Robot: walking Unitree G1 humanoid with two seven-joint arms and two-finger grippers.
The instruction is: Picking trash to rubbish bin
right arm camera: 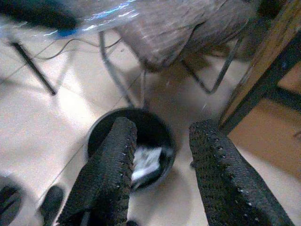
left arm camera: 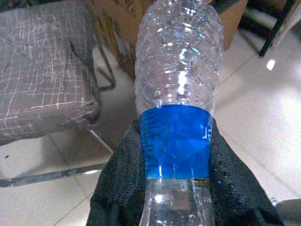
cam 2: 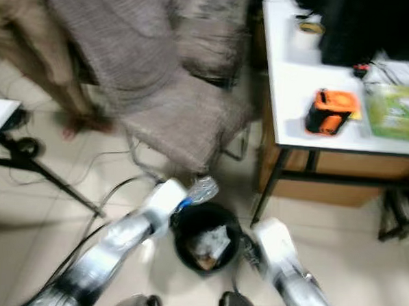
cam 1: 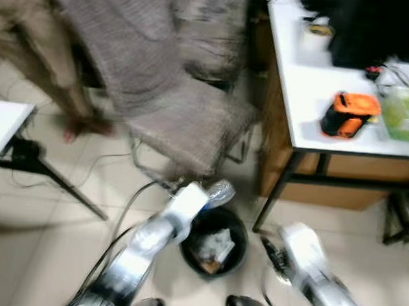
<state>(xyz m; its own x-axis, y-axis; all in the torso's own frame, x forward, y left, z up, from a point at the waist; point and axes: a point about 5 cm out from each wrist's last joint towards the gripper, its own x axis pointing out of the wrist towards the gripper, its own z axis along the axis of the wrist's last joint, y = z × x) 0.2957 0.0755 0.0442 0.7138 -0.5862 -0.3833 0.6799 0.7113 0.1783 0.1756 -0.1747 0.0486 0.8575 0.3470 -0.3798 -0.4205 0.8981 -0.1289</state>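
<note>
A white table (cam 1: 303, 96) stood at the right with an orange and black tool (cam 1: 349, 114) and a green packet (cam 1: 405, 112) on it. Beside it was a grey cloth-covered chair (cam 1: 186, 118), and a second white table (cam 1: 0, 125) edged in at the far left.

On the tiled floor (cam 1: 35, 240) in front of the chair sat the round black bin (cam 1: 213, 241), with crumpled paper and other scraps already lying in it.

The left gripper (left arm camera: 176, 188) was clamped on a clear plastic bottle (cam 1: 218, 193), its black fingers (left arm camera: 124, 183) pressed against either side of the blue label. The bottle hung in the air at the far rim of the bin, just above it, between the bin and the chair seat. The right gripper (right arm camera: 157, 174) hovered near the bin on its right side, fingers apart and holding nothing.

By my reading, the job was well along for this piece of trash: the bottle was picked up and carried to the bin, and only the drop was left. It seemed to sit over the rim more than over the middle, so a small shift inward might have been needed first.

The bottle's long axis ran in line with the gripper's fingers, its free end pointing away from the robot toward the chair and table. It lay closer to level than upright, though blur made the exact tilt hard to tell.
</note>
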